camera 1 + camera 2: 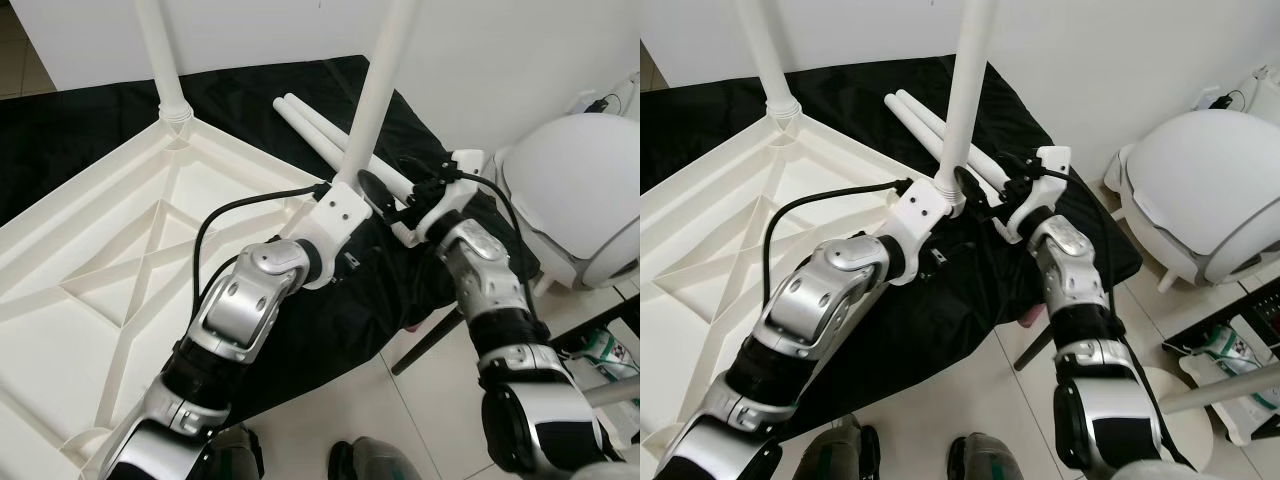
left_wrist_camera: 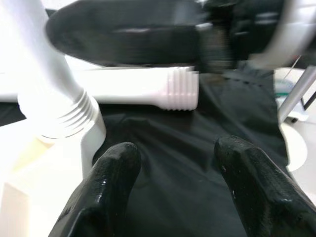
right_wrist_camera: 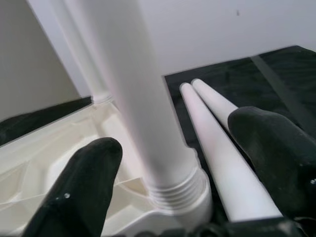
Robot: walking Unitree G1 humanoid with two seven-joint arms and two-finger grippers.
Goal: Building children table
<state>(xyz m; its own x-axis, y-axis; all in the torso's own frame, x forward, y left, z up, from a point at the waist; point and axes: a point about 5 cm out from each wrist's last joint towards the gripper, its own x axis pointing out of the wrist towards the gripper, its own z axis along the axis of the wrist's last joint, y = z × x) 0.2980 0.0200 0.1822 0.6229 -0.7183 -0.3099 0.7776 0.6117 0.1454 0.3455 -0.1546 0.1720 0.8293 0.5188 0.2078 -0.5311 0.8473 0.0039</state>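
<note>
Black cloth (image 1: 90, 115) under white tabletop (image 1: 110, 250); pale wall behind; both pincers spread.

Tabletop (image 1: 100, 250) cream-white, ribbed underside. Legs (image 1: 375, 90) plain white, also loose pair (image 1: 320, 130) beyond fingers. Cloth (image 1: 330, 320) beneath black. Fingers (image 2: 111, 197) black; arms (image 1: 245, 300) silver. Floor (image 1: 400, 420) pale tile. Round bin (image 1: 580, 190) white.

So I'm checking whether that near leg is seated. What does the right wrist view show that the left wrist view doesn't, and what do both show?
Right wrist: the right gripper open just short of the upright leg, the far leg standing in its corner, and the ribbed tabletop underside.
Left wrist: the left gripper open over black cloth, and a loose leg's threaded end.
Both: exposed threads at the upright leg's socket.
</note>
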